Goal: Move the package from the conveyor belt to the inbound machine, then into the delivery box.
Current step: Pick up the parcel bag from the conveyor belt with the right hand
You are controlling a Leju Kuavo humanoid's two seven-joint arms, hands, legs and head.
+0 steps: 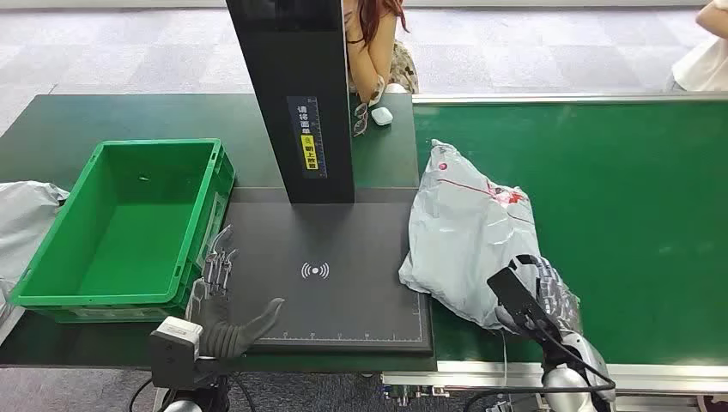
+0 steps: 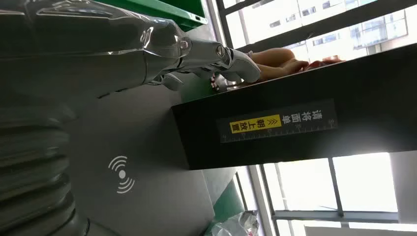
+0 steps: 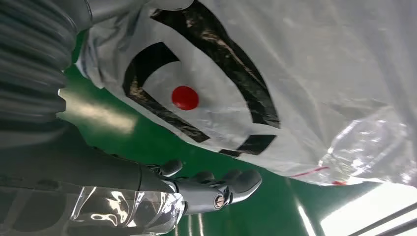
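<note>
The package (image 1: 468, 236), a crumpled grey plastic mailer with red marks, lies on the green conveyor belt (image 1: 618, 197) at its left end, beside the inbound machine's black pad (image 1: 330, 275). My right hand (image 1: 548, 299) is at the package's near right corner. In the right wrist view the package (image 3: 275, 73) lies over the belt with a thumb at its edge, and the dark fingers (image 3: 216, 189) sit apart from it with green belt between. My left hand (image 1: 225, 305) hovers open over the pad's near left edge, its fingers (image 2: 196, 49) spread and holding nothing. The green delivery box (image 1: 129, 223) stands left of the pad.
The machine's black column (image 1: 292, 94) rises behind the pad. A person (image 1: 373, 43) sits behind it, with glasses (image 1: 360, 118) and a small white case (image 1: 382, 116) on the table. Another grey bag (image 1: 21, 223) lies left of the box. A second person (image 1: 708, 51) is at the far right.
</note>
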